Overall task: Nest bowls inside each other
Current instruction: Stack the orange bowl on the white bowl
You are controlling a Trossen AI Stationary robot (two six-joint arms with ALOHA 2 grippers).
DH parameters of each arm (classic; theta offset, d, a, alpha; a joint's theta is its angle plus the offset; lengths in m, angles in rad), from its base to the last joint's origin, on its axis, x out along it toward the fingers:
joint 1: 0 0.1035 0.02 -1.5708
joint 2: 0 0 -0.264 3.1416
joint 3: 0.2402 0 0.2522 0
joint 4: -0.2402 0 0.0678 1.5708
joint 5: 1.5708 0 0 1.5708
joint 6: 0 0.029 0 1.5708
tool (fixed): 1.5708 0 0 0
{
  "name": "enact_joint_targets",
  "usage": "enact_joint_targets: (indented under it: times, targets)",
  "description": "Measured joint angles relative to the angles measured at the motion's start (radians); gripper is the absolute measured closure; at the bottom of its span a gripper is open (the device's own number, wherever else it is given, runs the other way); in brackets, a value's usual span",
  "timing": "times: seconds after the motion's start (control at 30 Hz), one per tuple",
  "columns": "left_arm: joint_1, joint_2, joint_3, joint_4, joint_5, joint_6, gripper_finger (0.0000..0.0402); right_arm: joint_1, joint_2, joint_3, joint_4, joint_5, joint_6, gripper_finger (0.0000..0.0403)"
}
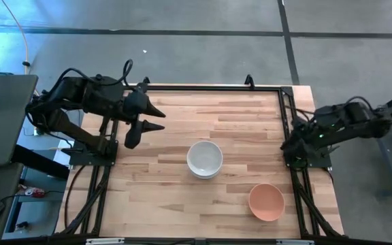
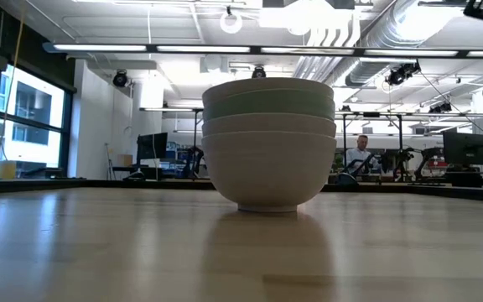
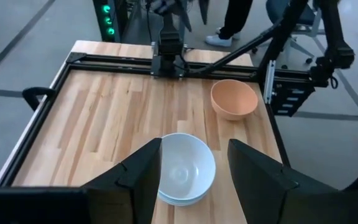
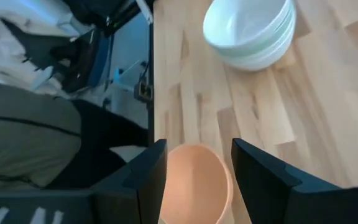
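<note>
A stack of bowls (image 1: 204, 159) stands upright on its foot in the middle of the table. In the low view the stack (image 2: 267, 143) shows an off-white bowl on top, a pale green one under it and two white ones below. The salmon-orange bowl (image 1: 266, 201) sits alone, upright, near the table's near right corner. My left gripper (image 1: 160, 120) hovers open over the table's left part, pointing at the stack (image 3: 185, 168). My right gripper (image 4: 199, 144) is open, drawn back at the right edge, with the salmon bowl (image 4: 194, 180) ahead of it.
Bare wooden tabletop (image 1: 162, 190) lies around the bowls. A black metal frame (image 1: 216, 87) runs along the table's edges. The right arm (image 1: 332, 126) is folded beyond the right edge. A person (image 2: 359, 155) sits far off in the room behind the table.
</note>
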Motion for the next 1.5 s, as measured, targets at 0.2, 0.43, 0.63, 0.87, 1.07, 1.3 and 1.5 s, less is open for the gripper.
enact_joint_targets:
  times: [0.2,0.43,0.63,0.87,1.07,1.3,1.5]
  targets:
    - [-0.023,0.0,0.0,0.0,-0.051,-0.028,0.0227,0.0,-0.017,-0.09,-0.009,-0.027,0.0,0.0231]
    - [-0.068,0.0,0.0,0.0,-0.13,-0.063,0.0227,0.0,-0.01,-0.182,-0.021,-0.027,0.004,0.0231]
    - [-0.116,0.001,0.0,-0.001,-0.198,-0.088,0.0227,0.02,0.035,-0.209,-0.012,-0.007,0.025,0.0231]
    - [-0.16,0.001,0.0,-0.002,-0.242,-0.096,0.0227,0.154,0.111,-0.209,-0.008,0.064,0.117,0.0231]
    - [-0.177,0.001,0.0,-0.003,-0.277,-0.091,0.0227,0.332,0.171,-0.209,0.049,0.15,0.246,0.0231]
    - [-0.178,0.001,0.0,-0.003,-0.277,-0.07,0.0227,0.53,0.282,-0.209,0.073,0.282,0.402,0.0231]
    - [-0.178,0.001,0.0,-0.003,-0.284,-0.05,0.0227,0.642,0.412,-0.209,0.073,0.298,0.515,0.0231]
